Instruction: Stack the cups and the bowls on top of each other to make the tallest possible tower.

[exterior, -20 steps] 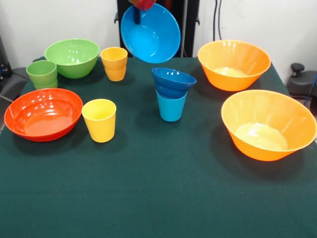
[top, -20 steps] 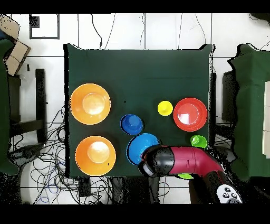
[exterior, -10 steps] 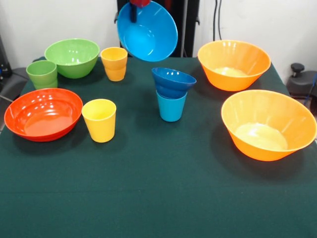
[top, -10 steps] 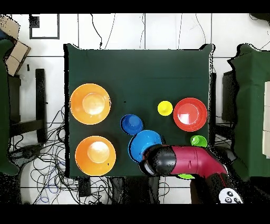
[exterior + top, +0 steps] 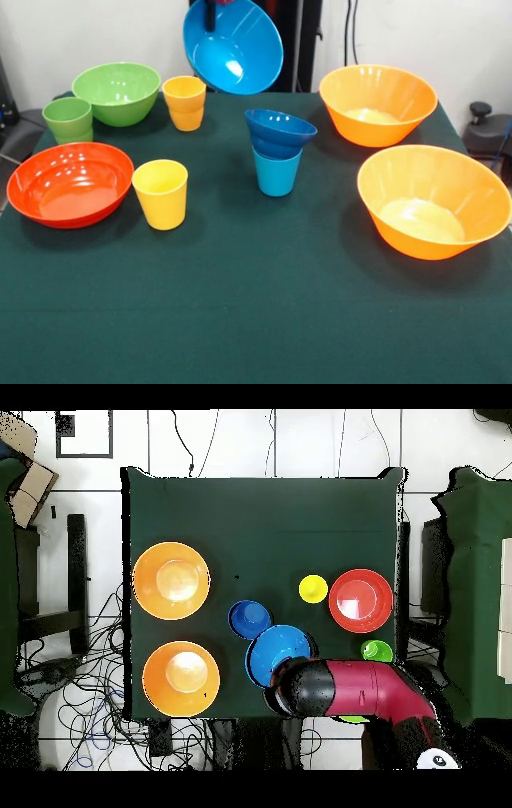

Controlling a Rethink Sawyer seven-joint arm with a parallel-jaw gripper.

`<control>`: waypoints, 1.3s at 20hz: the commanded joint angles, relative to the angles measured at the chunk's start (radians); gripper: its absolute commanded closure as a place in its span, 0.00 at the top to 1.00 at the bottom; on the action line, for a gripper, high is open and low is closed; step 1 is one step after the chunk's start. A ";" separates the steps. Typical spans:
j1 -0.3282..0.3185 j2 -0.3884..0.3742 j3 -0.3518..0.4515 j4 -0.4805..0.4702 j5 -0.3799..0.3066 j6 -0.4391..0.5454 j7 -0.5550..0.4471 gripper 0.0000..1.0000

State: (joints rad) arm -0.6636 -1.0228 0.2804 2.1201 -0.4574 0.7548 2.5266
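My tool [image 5: 211,10] grips the light blue bowl [image 5: 233,46] by its rim, tilted high, to clear the blue stack [image 5: 278,152] below.

Medium light blue bowl [image 5: 233,46] is airborne, tilted steeply with its opening facing forward, above the surface's far edge. Dark blue bowl [image 5: 280,133] sits slightly tilted on the upright light blue cup [image 5: 276,172], mid-surface: a two-piece tower. Red-orange bowl [image 5: 70,183] is upright at the left edge, with a yellow cup [image 5: 161,194] just beside it. Second yellow cup [image 5: 185,102], green bowl [image 5: 117,93] and green cup [image 5: 68,120] stand upright toward the far left corner. Two large orange bowls, far right [image 5: 378,103] and right edge [image 5: 433,200], each sit upright.
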 commanded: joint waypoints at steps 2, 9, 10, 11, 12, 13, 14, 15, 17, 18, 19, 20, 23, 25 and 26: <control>0.044 -0.014 0.057 -0.024 -0.022 0.011 -0.112 0.00; 0.053 -0.017 0.048 -0.027 -0.044 -0.027 -0.098 0.00; 0.055 -0.020 0.047 -0.028 -0.047 -0.031 -0.097 0.00; 0.057 -0.022 0.047 -0.031 -0.050 -0.031 -0.098 0.00; 0.060 -0.020 0.045 -0.034 -0.053 -0.034 -0.095 0.00; 0.063 -0.024 0.044 -0.031 -0.053 -0.037 -0.092 0.00; 0.065 -0.022 0.043 -0.033 -0.055 -0.042 -0.089 0.00; 0.069 -0.030 0.042 -0.023 -0.052 -0.051 -0.083 0.00; 0.079 -0.031 0.038 -0.021 -0.057 -0.068 -0.070 0.00; 0.082 -0.028 0.035 -0.023 -0.059 -0.076 -0.064 0.00; 0.089 -0.025 0.032 -0.022 -0.064 -0.088 -0.054 0.00; 0.093 -0.020 0.028 -0.024 -0.070 -0.100 -0.047 0.00; 0.106 -0.010 0.019 -0.028 -0.081 -0.124 -0.033 0.00; 0.109 -0.008 0.015 -0.032 -0.079 -0.130 -0.034 0.00; 0.110 -0.006 0.015 -0.035 -0.077 -0.133 -0.035 0.00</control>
State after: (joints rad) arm -0.5888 -1.0548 0.2800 2.1199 -0.4576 0.7139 2.5266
